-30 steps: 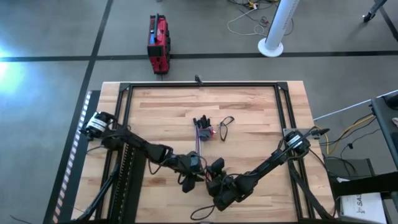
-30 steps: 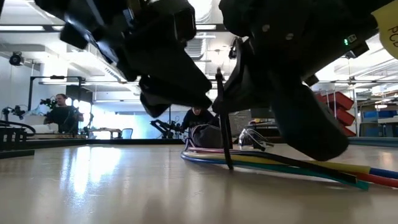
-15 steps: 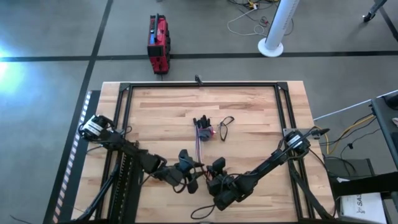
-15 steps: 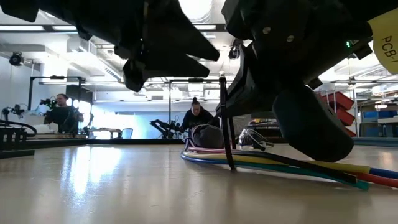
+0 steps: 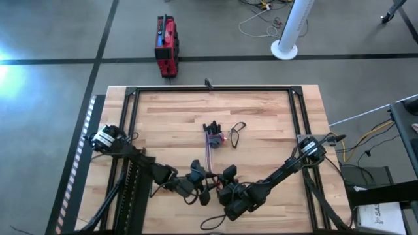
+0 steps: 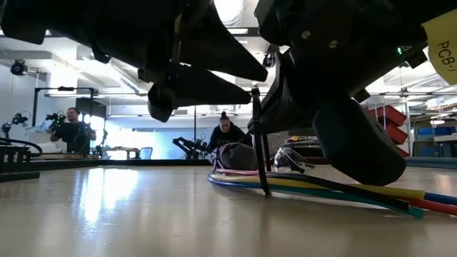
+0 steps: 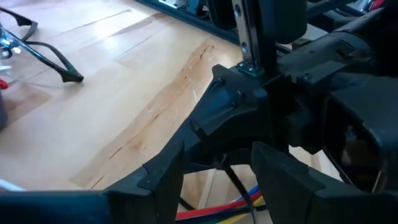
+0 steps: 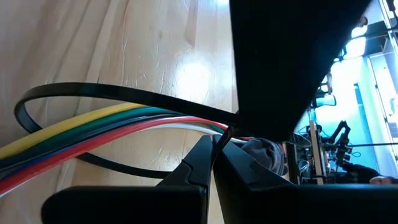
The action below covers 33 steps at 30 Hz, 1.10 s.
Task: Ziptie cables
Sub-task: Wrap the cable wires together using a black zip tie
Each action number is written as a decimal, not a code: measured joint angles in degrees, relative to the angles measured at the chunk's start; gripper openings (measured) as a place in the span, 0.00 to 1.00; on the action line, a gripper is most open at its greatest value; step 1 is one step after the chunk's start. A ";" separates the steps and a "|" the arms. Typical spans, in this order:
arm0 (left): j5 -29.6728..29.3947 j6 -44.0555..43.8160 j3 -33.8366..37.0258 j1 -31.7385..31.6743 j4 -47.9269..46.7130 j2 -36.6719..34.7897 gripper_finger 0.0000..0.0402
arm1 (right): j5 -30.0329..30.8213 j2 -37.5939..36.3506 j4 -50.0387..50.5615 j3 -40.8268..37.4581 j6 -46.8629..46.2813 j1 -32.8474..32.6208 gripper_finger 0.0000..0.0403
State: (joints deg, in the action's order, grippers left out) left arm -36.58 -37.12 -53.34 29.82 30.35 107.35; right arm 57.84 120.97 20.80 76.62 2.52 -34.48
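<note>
The cables (image 5: pixel 208 151) lie near the table's middle, running from a dark clump at their far end toward the near edge. In the low view they rest flat on the wood (image 6: pixel 335 191). The ziptie (image 8: pixel 93 90) loops round them, and its strap stands up from them (image 6: pixel 258 150). My right gripper (image 8: pixel 216 149) is shut on the ziptie just above the cables' near end (image 5: pixel 225 183). My left gripper (image 5: pixel 198 185) hovers to its left and is open. Its fingers (image 7: pixel 161 180) stand on either side of the strap (image 7: pixel 235 182), close to the right gripper. My right gripper pinches the ziptie between its two fingertips where the loop's two strands meet (image 8: pixel 225 132), beside the cables. The loop encircles the coloured cables (image 8: pixel 93 124), which lie on the table. Above the cables the strap stands nearly upright (image 6: pixel 255 121).
A pair of glasses lies right of the cables' far end. A black frame rail (image 5: pixel 215 90) borders the table's far and side edges. People (image 6: pixel 71 128) sit in the room beyond the table. Bare wood stretches across the far half.
My left gripper has come up to the ziptie's upright strap, risen, and shifted a little toward the table's near edge. My right gripper, the ziptie and the cables have stayed where they were.
</note>
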 joint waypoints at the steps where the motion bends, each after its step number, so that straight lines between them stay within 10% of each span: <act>1: -0.17 0.17 -0.10 0.00 -0.12 0.00 0.43 | 0.00 0.00 0.00 0.00 0.00 0.00 0.00; 33: -3.04 2.41 -0.33 -0.15 0.09 2.30 0.04 | 0.02 0.00 0.09 0.00 0.00 -0.04 0.00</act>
State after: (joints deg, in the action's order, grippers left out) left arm -39.62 -34.71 -53.67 29.67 30.44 109.65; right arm 57.87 120.97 20.88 76.62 2.52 -34.52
